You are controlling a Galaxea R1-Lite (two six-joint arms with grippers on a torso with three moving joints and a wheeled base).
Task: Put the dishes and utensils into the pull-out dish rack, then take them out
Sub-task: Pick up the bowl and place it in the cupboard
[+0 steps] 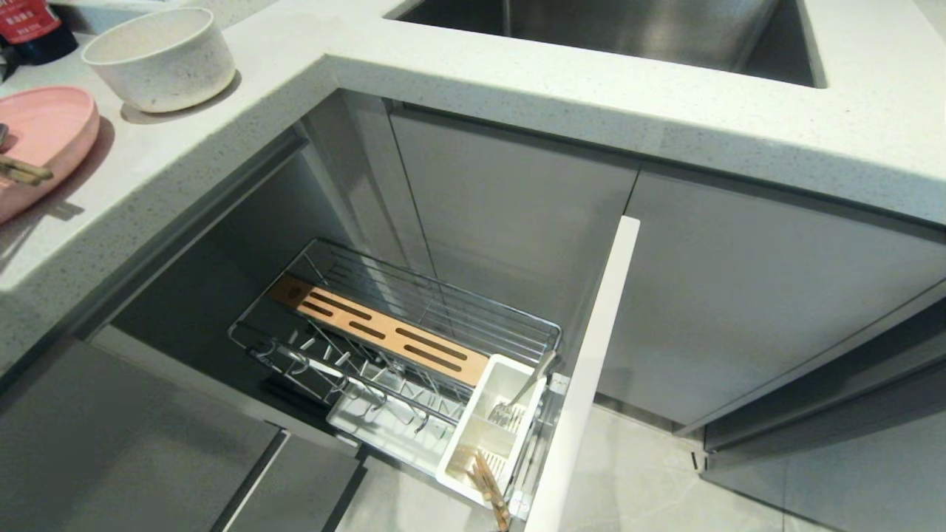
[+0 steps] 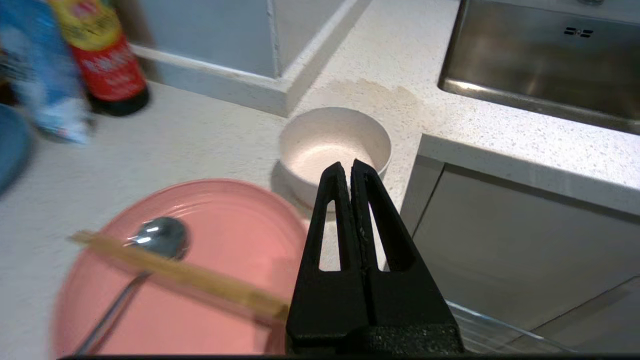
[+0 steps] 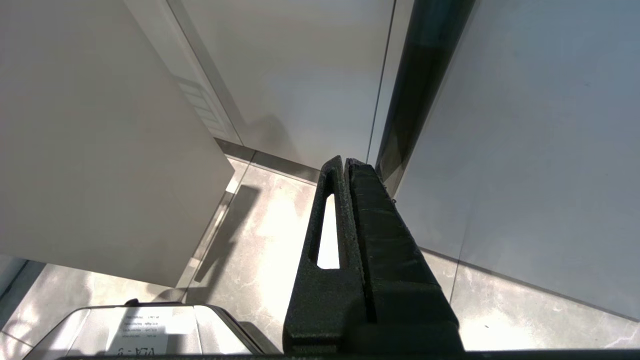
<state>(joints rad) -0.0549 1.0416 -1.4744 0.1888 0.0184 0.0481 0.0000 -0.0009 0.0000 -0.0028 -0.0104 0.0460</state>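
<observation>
The pull-out dish rack (image 1: 414,310) stands drawn out below the counter, with its wooden strip (image 1: 384,332) and white caddy (image 1: 491,428). Wooden chopsticks (image 1: 491,488) and a metal fork (image 1: 517,403) sit in the caddy. On the counter the pink plate (image 2: 220,240) carries the spoon (image 2: 160,237) and another pair of chopsticks (image 2: 190,277). The white bowl (image 2: 332,145) stands just beyond it. My left gripper (image 2: 346,167) hovers shut and empty on the near side of the plate and bowl. My right gripper (image 3: 344,162) hangs shut and empty, low beside the cabinets. Neither arm shows in the head view.
The steel sink (image 1: 628,29) is set in the counter at the back right. A red-labelled bottle (image 2: 107,60) and a blue packet (image 2: 45,75) stand behind the plate. The rack's upright front panel (image 1: 591,369) juts out over the floor. Grey cabinet doors (image 1: 739,295) flank it.
</observation>
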